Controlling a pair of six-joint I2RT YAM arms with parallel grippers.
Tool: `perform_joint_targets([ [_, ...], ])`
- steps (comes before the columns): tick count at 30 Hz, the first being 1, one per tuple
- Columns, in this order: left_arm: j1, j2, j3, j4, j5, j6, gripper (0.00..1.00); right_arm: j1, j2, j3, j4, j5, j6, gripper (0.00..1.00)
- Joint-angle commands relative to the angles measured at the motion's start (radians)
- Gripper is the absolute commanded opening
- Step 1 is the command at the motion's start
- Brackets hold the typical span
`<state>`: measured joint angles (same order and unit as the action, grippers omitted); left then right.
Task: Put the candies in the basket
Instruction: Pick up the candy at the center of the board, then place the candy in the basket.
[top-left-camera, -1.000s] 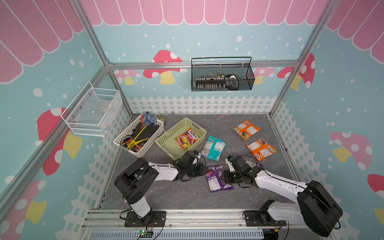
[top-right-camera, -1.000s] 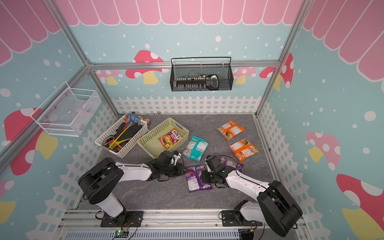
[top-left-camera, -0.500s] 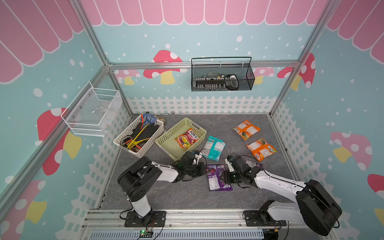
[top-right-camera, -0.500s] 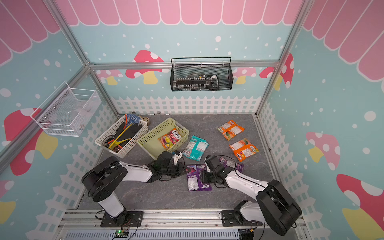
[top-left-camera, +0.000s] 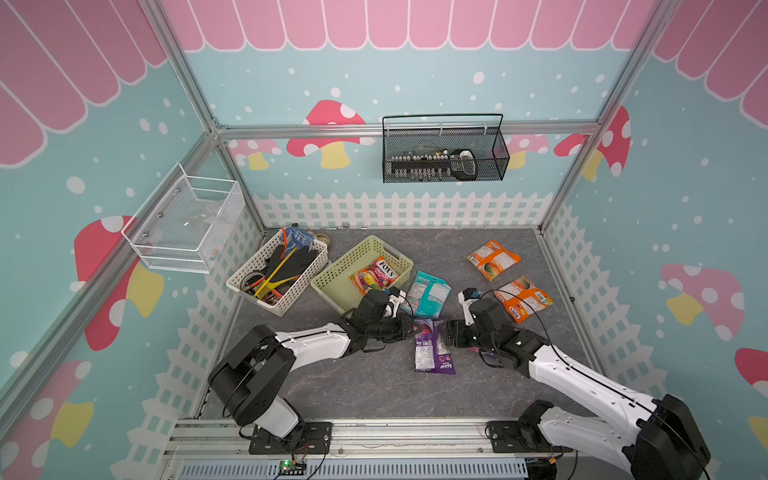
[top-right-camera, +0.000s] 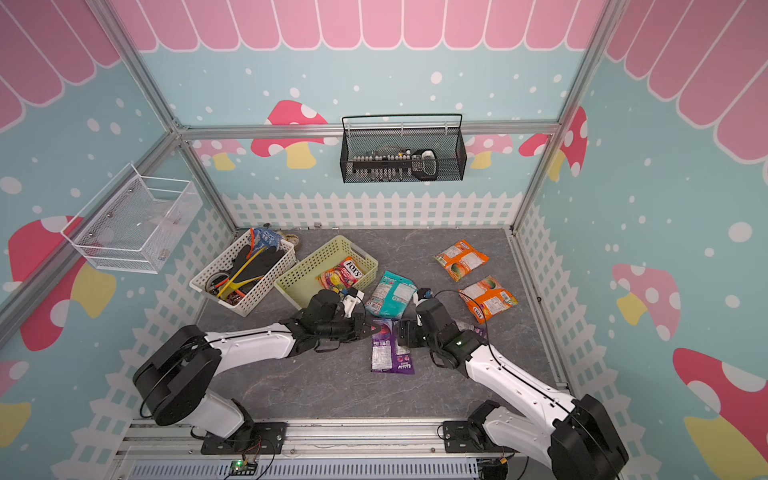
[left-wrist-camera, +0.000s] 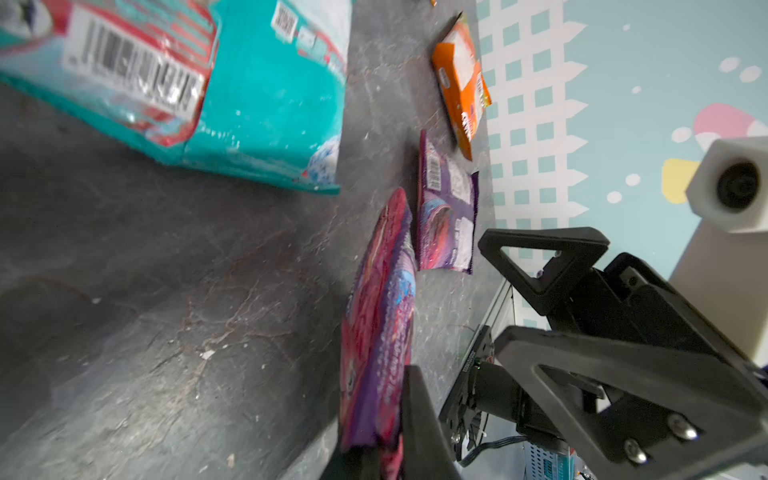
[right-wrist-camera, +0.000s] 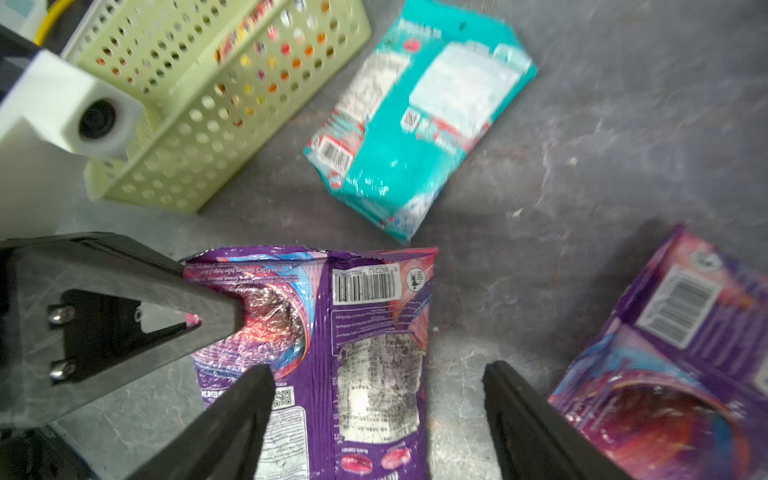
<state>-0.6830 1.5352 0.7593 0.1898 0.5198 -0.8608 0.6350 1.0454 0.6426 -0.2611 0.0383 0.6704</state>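
Top views: held up off the grey desk (top-left-camera: 374, 390), a purple candy bag (top-left-camera: 432, 347) between both hands; left hand (top-left-camera: 411, 328) pinching its near-basket edge, right hand (top-left-camera: 446, 334) at the opposite edge.
Basket: pale yellow-green basket (top-left-camera: 332, 276) beside a white basket (top-right-camera: 216, 266), one FOX'S bag (top-right-camera: 338, 274) inside; teal bag (top-left-camera: 428, 293) just beside it on the desk.
Far side: two orange bags (top-right-camera: 461, 259) on the desk, apart from the arms.
Left wrist: left hand clamped shut on the purple bag's edge (left-wrist-camera: 376, 332) (bag seen edge-on); second purple bag (left-wrist-camera: 446, 216) beyond.
Right wrist: right hand (right-wrist-camera: 378, 399) spread wide, fingers either side of the purple bag, gripping nothing.
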Motion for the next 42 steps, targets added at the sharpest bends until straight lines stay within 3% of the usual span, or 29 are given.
perform_joint_targets([
  [1, 0.049, -0.095, 0.084, -0.153, -0.039, 0.098, 0.00, 0.003, -0.021, 0.037, -0.031, 0.131, -0.042, 0.91],
  [6, 0.165, -0.185, 0.195, -0.303, -0.016, 0.154, 0.00, 0.003, -0.001, 0.067, -0.029, 0.180, -0.057, 0.97],
  [12, 0.339, -0.183, 0.373, -0.460, 0.028, 0.221, 0.00, 0.003, 0.032, 0.071, -0.006, 0.170, -0.049, 0.99],
  [16, 0.457, -0.146, 0.418, -0.461, 0.038, 0.155, 0.00, 0.003, 0.034, 0.068, -0.002, 0.166, -0.045, 0.99],
  [19, 0.506, -0.110, 0.439, -0.453, -0.015, 0.090, 0.00, 0.003, 0.025, 0.065, -0.003, 0.163, -0.045, 0.99],
  [29, 0.513, 0.001, 0.376, -0.183, -0.194, -0.216, 0.00, 0.004, 0.013, 0.055, 0.023, 0.124, -0.038, 0.99],
  [42, 0.432, 0.208, 0.388, 0.145, -0.228, -0.471, 0.00, 0.003, 0.064, 0.055, 0.055, 0.066, -0.038, 0.99],
])
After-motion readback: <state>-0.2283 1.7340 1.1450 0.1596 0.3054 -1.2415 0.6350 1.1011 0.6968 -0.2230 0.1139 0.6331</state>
